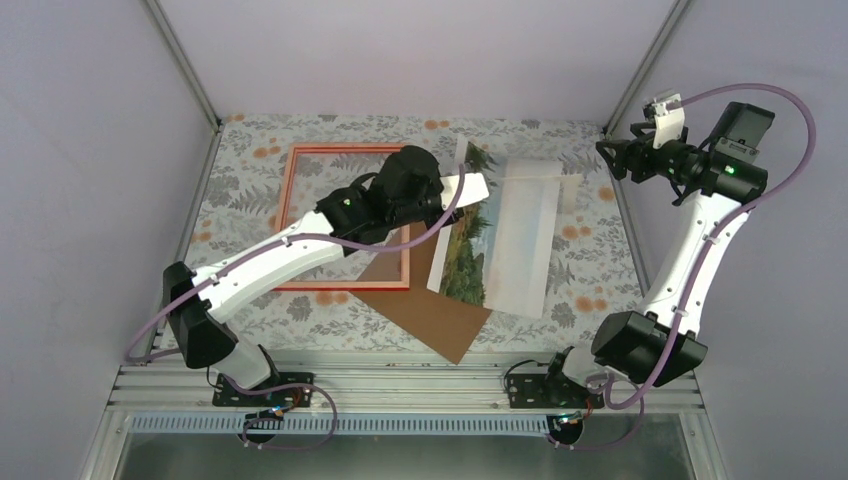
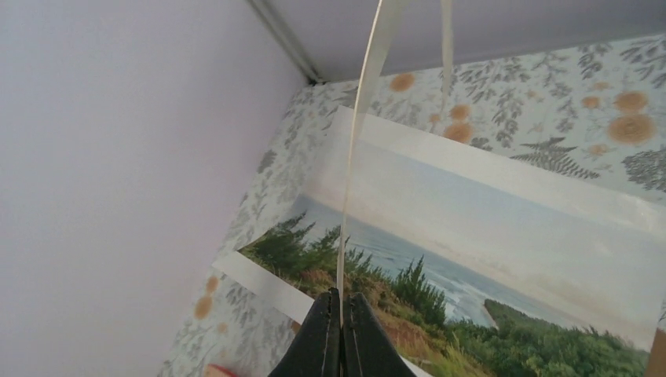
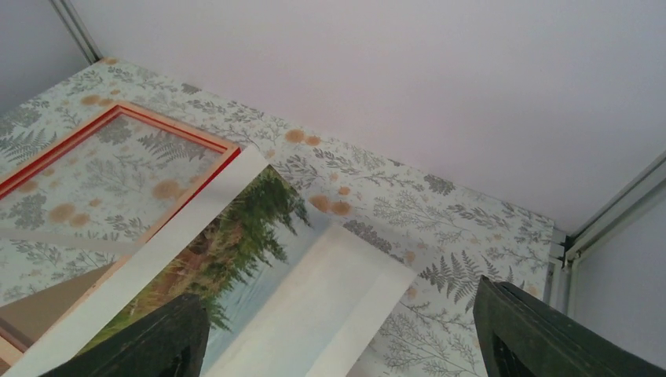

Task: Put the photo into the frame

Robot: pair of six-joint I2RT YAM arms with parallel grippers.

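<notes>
The photo [image 1: 465, 255] lies picture side up on the floral tabletop, right of the red frame [image 1: 340, 149]. It also shows in the left wrist view [image 2: 487, 267] and the right wrist view [image 3: 236, 236]. The frame lies flat at the left, partly under my left arm. My left gripper [image 1: 452, 195] is shut on a thin white mat border [image 1: 472, 187], seen edge-on [image 2: 357, 118] and lifted above the photo's left part. My right gripper [image 1: 608, 157] is open and empty, raised at the far right, above the photo's far right corner [image 3: 336, 294].
A brown backing board [image 1: 430, 310] lies tilted near the front edge, under the photo's and the frame's near corners. White strips [image 1: 535, 168] of the held mat hang over the photo's far end. Grey walls close the left, back and right sides.
</notes>
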